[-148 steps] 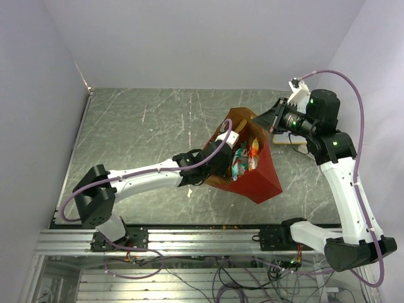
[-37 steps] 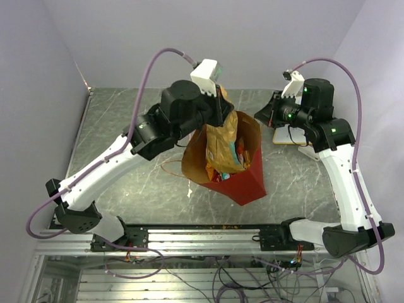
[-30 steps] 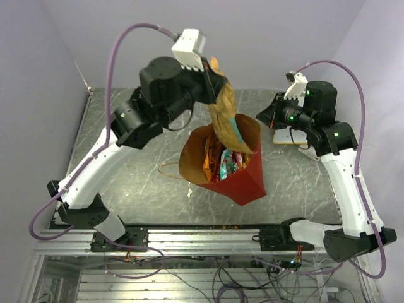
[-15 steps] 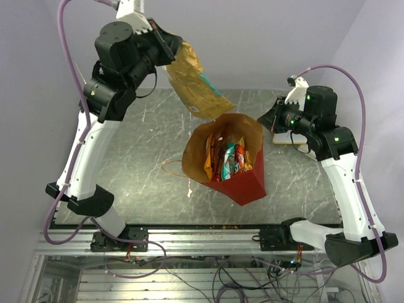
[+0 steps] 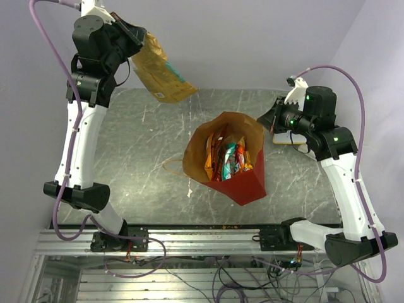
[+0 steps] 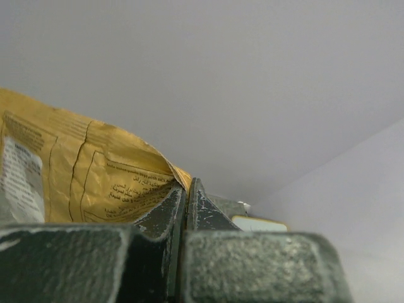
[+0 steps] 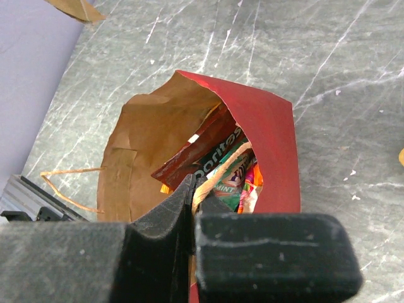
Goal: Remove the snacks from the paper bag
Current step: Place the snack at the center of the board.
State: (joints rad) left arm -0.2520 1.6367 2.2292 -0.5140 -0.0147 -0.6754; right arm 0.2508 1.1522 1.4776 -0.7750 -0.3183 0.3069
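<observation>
Grey white-veined tabletop (image 5: 126,139) carries everything you are working over. On it, about mid-table, stands the large paper carrier bag, red outside and brown kraft inside (image 5: 252,183). Its mouth gapes upward and it leans a little toward your left arm's side. It seems to stand open like that because your right gripper (image 5: 268,120) sits at the far rim with its jaws pressed together. In the right wrist view a thin twisted tan handle (image 7: 227,161) runs straight into those fingertips, so I judge the handle is pinched to steady the bag. The other handle (image 5: 170,167) sticks out in the air from the bag's left rim.

Next in size is the flat orange chip bag with dark lettering (image 5: 158,72). It hangs high above the far left of the table, well clear of the carrier bag. Your left gripper (image 5: 129,35) clamps its top edge, and the left wrist view shows crinkled foil caught between closed fingers. Held that high, it has room to swing out and be set down.

Smaller red, green and orange packets (image 5: 227,161) stand packed upright inside the carrier bag, so most of the job remains.
</observation>
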